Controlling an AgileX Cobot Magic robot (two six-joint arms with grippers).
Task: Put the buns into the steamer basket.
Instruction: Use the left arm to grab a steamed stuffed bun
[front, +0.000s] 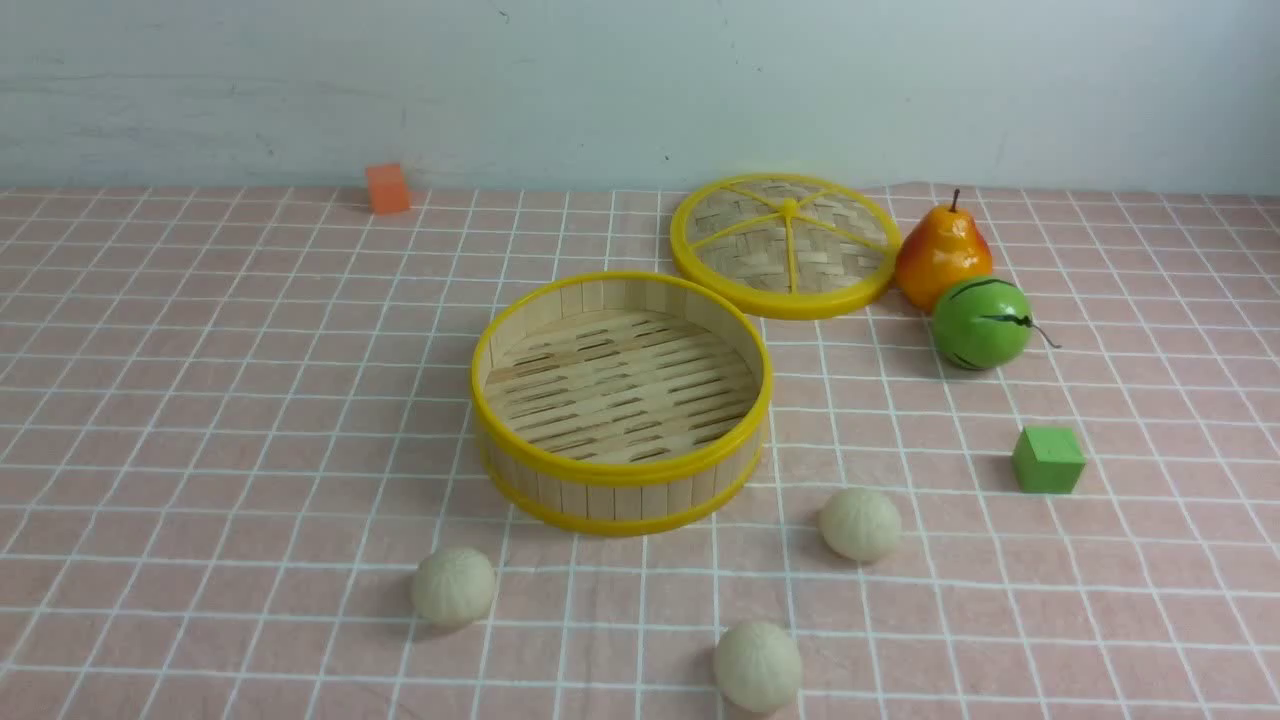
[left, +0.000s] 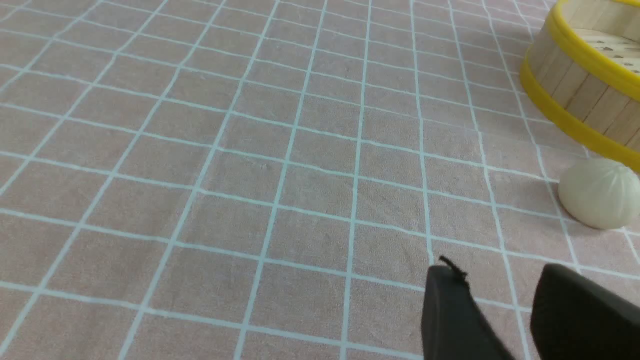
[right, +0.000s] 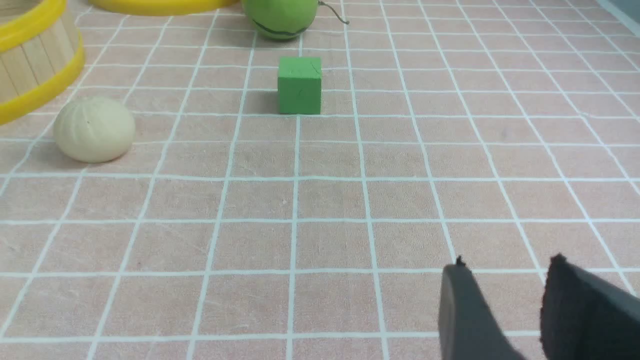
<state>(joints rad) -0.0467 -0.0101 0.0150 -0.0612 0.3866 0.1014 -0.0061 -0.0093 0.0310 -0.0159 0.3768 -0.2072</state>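
Note:
Three cream-white pleated buns lie on the pink checked cloth in front of the steamer basket (front: 620, 472): one at front left (front: 453, 586), one at front right (front: 859, 523), one nearest me (front: 757, 665). The basket is empty, its slatted floor showing. No arm shows in the front view. My left gripper (left: 500, 272) hangs open over bare cloth, apart from a bun (left: 600, 193) that sits beside the basket wall (left: 580, 95). My right gripper (right: 506, 265) is open too, with nothing between its fingers; a bun (right: 94, 129) lies well away from it, near the basket (right: 30, 65).
The woven lid (front: 787, 245) lies flat behind the basket. A pear (front: 942, 255) and a green striped fruit (front: 981, 322) stand at the back right, a green cube (front: 1047, 459) nearer on the right, an orange block (front: 387, 188) by the back wall.

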